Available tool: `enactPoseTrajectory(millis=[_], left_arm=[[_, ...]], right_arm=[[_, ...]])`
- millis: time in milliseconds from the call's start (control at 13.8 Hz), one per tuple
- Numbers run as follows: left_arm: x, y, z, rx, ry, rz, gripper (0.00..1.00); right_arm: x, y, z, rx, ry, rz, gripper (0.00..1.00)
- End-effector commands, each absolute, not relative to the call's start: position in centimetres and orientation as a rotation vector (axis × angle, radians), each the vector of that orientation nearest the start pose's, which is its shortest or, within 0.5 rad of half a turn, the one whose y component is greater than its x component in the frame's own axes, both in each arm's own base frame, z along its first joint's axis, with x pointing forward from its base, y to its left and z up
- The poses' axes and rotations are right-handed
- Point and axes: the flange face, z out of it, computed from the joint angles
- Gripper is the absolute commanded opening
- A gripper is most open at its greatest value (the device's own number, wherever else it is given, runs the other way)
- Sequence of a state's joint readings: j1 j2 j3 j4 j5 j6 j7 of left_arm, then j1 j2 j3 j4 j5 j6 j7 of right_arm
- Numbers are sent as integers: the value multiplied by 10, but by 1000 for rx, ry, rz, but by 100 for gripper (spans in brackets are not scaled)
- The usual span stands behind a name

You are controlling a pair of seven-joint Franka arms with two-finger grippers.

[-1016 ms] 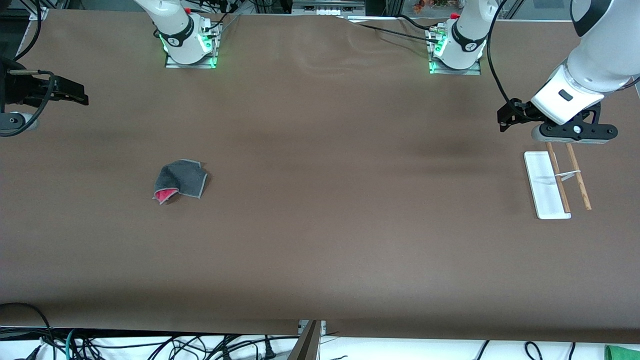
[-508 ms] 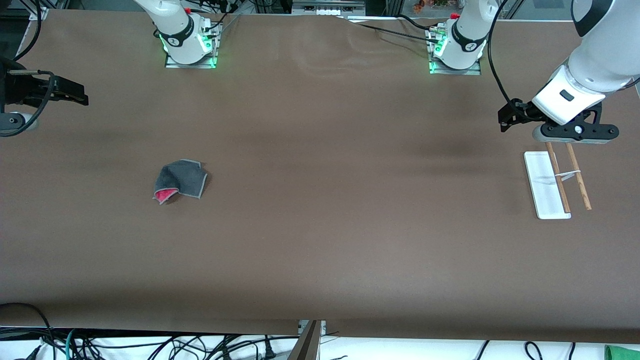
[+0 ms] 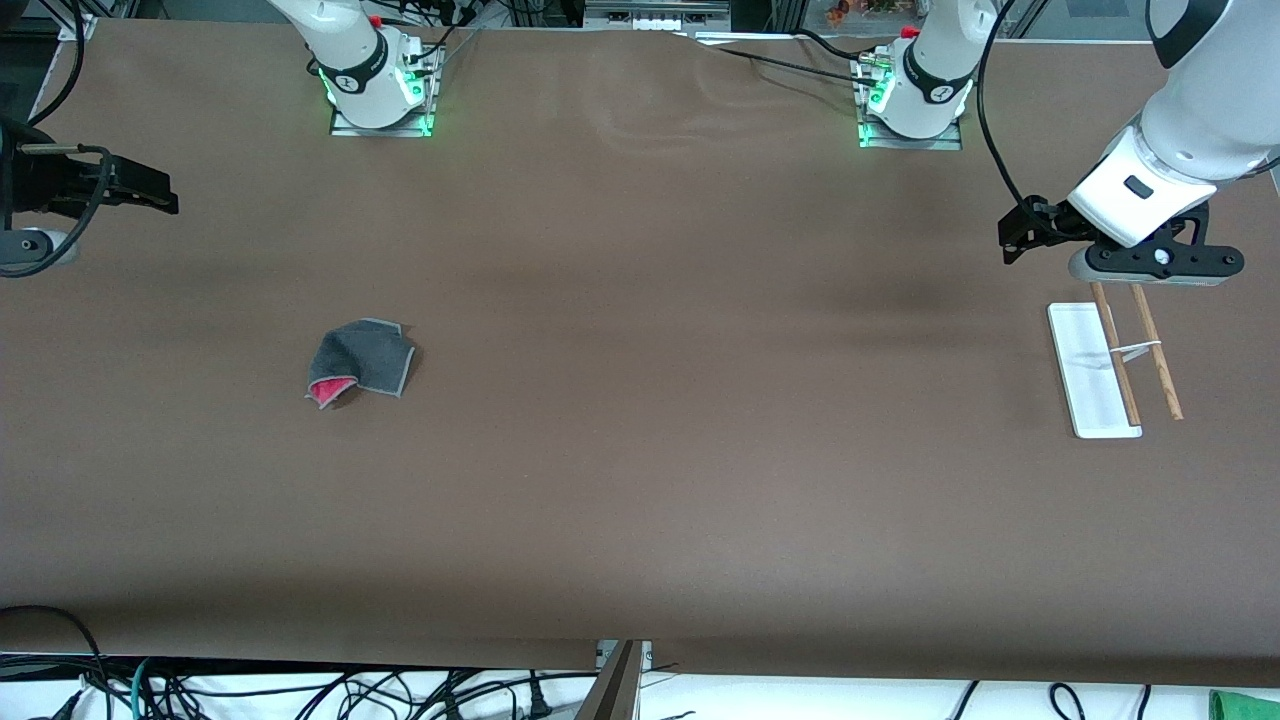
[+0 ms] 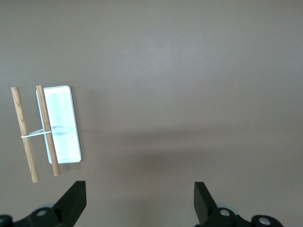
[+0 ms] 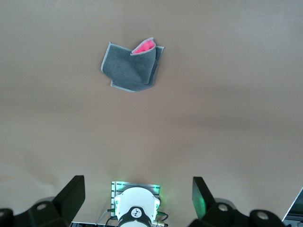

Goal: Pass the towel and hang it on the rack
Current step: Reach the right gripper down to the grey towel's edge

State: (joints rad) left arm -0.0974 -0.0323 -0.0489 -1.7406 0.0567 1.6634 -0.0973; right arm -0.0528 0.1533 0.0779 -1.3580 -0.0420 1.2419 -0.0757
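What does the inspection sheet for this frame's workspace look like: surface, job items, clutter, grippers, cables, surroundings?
Surface: brown table cover, faintly rippled between the arm bases.
Towel: the towel lies crumpled toward the right arm's end, one corner folded to show pink; untouched.
Rack: the rack stands toward the left arm's end, nothing hung on it.
Clutter: nothing seen.
Grippers: the left gripper is open, up over the table beside the rack; the right gripper is open, up at the right arm's end, away from the towel.
Cables: a black cable hangs by the left arm; more lie below the table's near edge.
Surroundings: both bases show green lights.
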Motion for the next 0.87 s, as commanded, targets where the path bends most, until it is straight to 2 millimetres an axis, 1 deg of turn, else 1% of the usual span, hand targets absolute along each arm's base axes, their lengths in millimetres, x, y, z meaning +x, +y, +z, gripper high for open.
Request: enactPoseTrajectory(millis=[0,73,218,290,508,581,726,798], left_arm=[[539,-75,580,-3077,72,57,100],[540,-76,579,-3077,74,57,100],[539,-76,580,-3076,74,56,100],[539,-76,579,-3076,76,59,100],[539,-77,580,-3076,79,56,100],[539,-79,580,-3076,81,56,100],[539,-79,580,-3076,83,54,100],[539,-79,580,-3076,83,56,100]], right_arm=[[569,4,613,-3139,-164,408,100],[573,4,611,-3146,-167,372,100],[576,4,594,-3145,-166,382,100],[579,4,581,-3146,-169,382,100],[585,4,527,-3146,-175,394,100],[587,4,512,-3149,-180,380,100],[595,5,471,-3145,-185,384,100],[600,5,440,-3138,-190,399,100]])
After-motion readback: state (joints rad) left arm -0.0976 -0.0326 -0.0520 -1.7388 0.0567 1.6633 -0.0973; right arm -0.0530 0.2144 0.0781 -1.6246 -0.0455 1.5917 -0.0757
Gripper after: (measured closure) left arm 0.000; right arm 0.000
